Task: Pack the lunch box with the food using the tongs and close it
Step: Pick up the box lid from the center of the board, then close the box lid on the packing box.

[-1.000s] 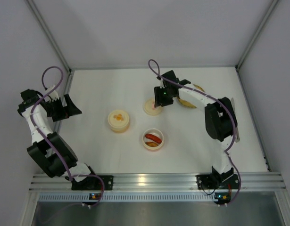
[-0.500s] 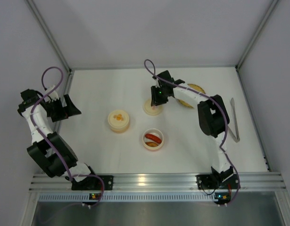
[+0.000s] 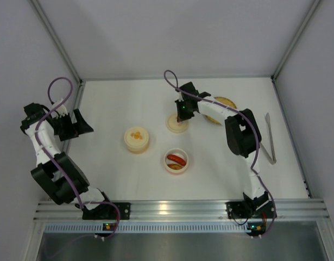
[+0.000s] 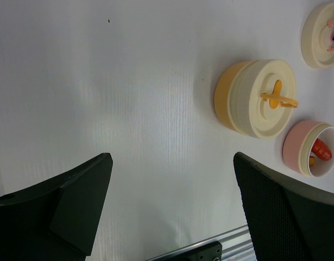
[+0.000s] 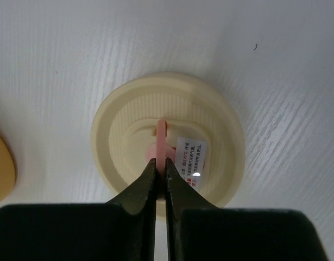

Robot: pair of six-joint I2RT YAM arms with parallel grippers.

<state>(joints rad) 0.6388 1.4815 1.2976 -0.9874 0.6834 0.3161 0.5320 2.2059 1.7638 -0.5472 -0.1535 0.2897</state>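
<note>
The tabletop is hemmed by grey walls at the top and both sides of the top view and by a metal rail at the bottom; open white surface shows at upper left and along the bottom, just above the rail. The left end effector hangs at the left edge, fingers spread wide and holding nothing, well apart from the boxes. The right end effector is pressed together, pinching the pink tab on a cream lid that lies flat near the middle of the tabletop. Below the lid in the top view the pink cup stands open with red-orange sausages inside; left of the cup stands an orange box, closed. The tongs lie near the right edge, untouched; a woven plate sits at upper right, partly behind the right arm.
</note>
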